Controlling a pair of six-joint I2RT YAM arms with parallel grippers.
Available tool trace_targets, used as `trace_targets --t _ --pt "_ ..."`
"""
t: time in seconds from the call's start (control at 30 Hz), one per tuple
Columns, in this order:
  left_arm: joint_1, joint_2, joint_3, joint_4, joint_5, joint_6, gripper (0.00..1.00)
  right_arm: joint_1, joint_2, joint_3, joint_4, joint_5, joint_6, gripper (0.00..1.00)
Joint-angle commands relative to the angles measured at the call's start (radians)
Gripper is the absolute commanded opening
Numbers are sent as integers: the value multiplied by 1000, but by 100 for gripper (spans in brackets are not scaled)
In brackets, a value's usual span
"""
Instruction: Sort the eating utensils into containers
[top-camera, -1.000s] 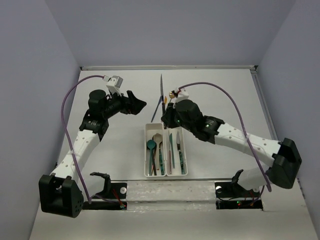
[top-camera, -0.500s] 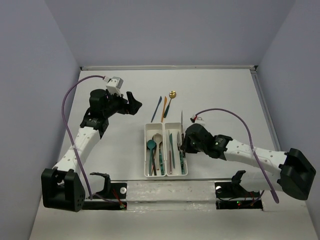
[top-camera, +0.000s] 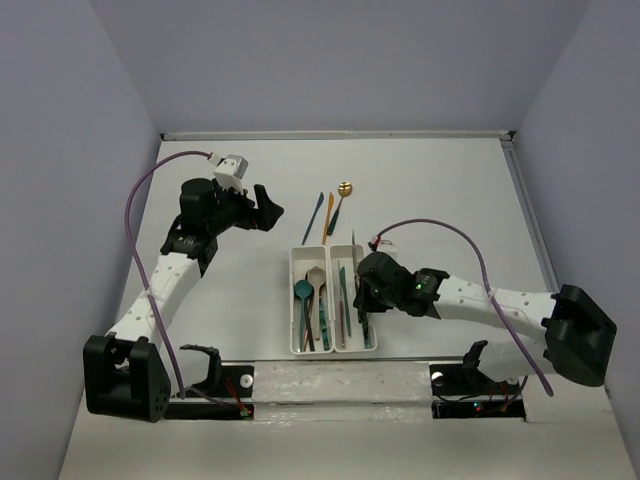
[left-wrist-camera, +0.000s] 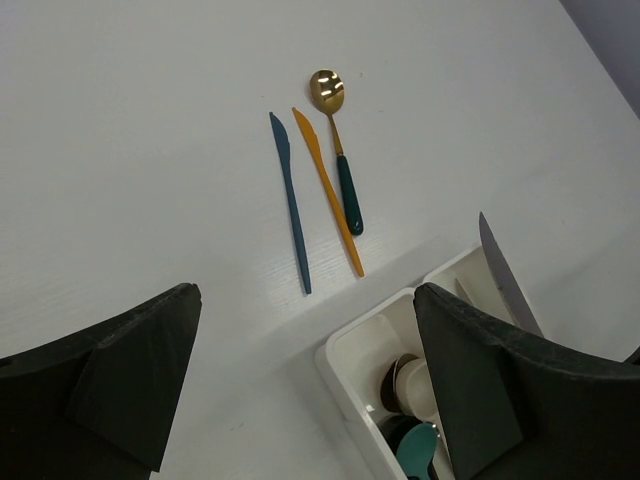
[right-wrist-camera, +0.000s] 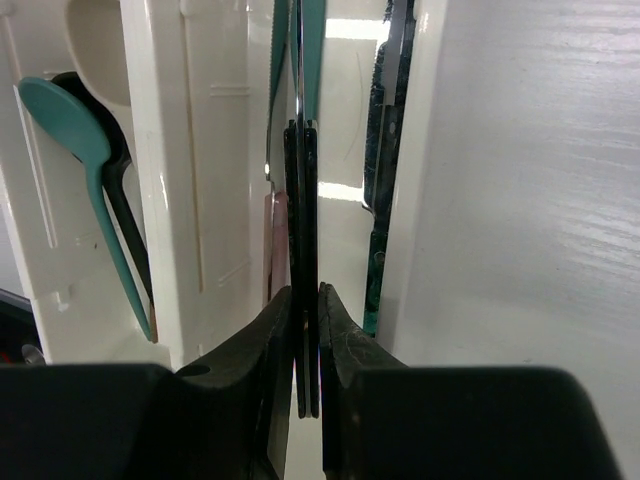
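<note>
While left end effector (top-camera: 266, 207) gapes, right end effector (right-wrist-camera: 305, 298) pinches knife (right-wrist-camera: 303, 220).

Finding: a robotics lab test cell. My left arm (top-camera: 160, 285) and right arm (top-camera: 490, 298) are fixed at the near edge of a plain white table (top-camera: 450, 190). Blank pale lilac walls (top-camera: 330, 60) box it in on three sides. Purple cables (top-camera: 127, 205) loop in the open from both wrists. Black clamps (top-camera: 205, 358) and a taped strip (top-camera: 340, 378) hold the front edge. A white tray (top-camera: 293, 300) of cutlery sits mid-table.
</note>
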Motion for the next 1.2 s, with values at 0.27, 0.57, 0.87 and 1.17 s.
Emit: trace_targets --t 0.27,0.57,0.87,1.17 --pt "2 -29 18 34 14 22 99 74 -24 38 -74 19 85 45" --pt "2 -17 20 40 26 19 99 74 -47 273 -238 211 -114 49" --pt "2 -11 21 39 20 34 99 -281 212 653 -169 33 -441 54" --pt "5 -6 9 39 2 65 99 -370 755 1085 -195 56 -484 65"
